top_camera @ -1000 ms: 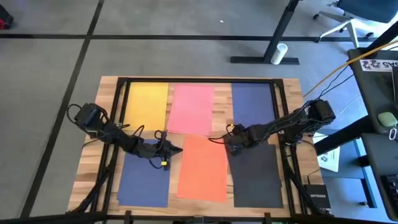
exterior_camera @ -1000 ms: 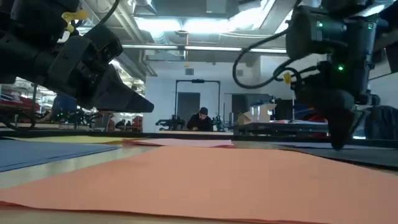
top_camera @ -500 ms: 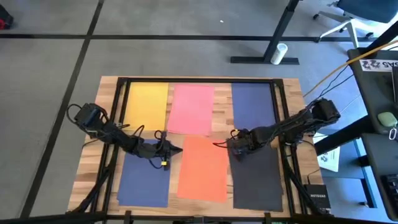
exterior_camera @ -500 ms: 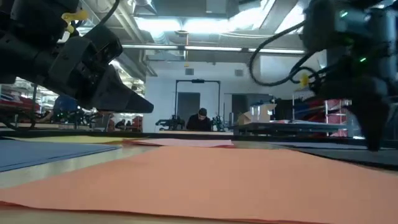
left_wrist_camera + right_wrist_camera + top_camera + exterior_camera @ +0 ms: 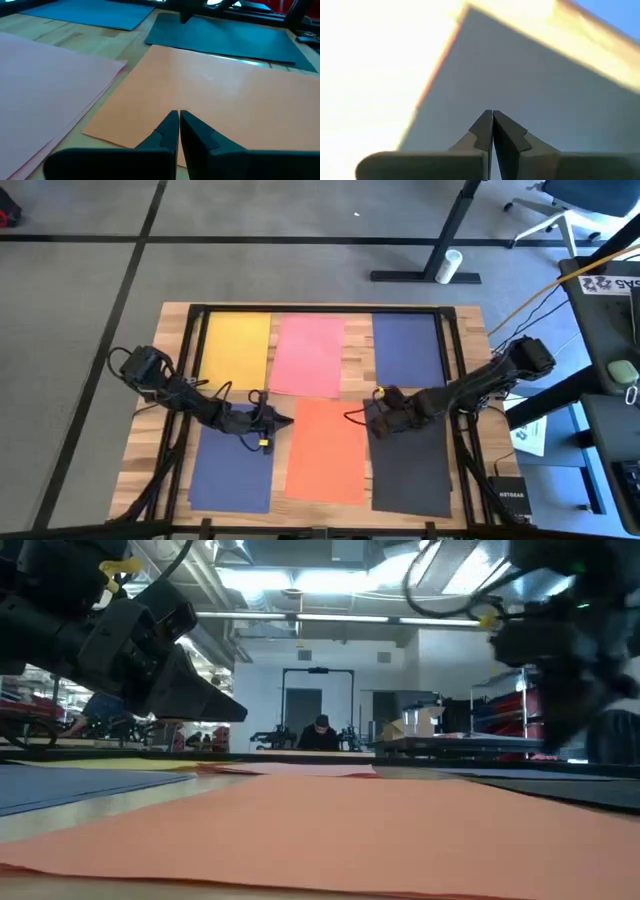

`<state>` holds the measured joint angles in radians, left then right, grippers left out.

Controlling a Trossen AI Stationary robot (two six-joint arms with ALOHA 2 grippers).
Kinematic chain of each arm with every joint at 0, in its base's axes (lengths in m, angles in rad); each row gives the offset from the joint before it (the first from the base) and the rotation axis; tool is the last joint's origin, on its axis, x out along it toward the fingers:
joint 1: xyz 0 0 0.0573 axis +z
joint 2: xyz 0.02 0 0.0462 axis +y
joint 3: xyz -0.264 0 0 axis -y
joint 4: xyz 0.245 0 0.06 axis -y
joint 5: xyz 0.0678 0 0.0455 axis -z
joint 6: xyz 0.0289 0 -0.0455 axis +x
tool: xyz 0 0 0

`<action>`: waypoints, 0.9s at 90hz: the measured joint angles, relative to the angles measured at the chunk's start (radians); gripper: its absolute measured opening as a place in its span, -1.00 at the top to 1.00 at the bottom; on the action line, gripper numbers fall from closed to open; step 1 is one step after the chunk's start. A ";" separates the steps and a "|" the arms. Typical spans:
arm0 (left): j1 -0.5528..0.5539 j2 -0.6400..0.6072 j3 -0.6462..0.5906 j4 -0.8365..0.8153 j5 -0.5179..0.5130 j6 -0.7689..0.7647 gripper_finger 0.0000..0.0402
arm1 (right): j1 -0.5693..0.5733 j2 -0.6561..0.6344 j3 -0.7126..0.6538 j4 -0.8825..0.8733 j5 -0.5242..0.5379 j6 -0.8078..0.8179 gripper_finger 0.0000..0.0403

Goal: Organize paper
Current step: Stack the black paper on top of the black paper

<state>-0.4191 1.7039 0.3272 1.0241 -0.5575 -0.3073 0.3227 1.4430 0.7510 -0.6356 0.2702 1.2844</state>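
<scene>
The bench (image 5: 155,395) is carrying the paper (image 5: 325,450) in two rows: yellow, pink and navy along the far edge, blue, orange and black along the near one. These thin, limp, slick sheets are probably best pinched at an edge. The left gripper (image 5: 284,420) is hovering beside the orange sheet's far-left corner, the right gripper (image 5: 375,423) moving above the black sheet's far-left corner; both are closed, empty. "NETGEAR" is legible on the black box at the bench's right.
</scene>
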 joint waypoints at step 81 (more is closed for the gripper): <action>0.001 0.000 0.000 -0.036 0.000 -0.008 1.00 | -0.205 0.134 0.004 -0.023 -0.122 -0.162 1.00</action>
<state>-0.4179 1.7039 0.3274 0.9879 -0.5579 -0.3153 0.1175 1.5772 0.7547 -0.6584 0.1479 1.1225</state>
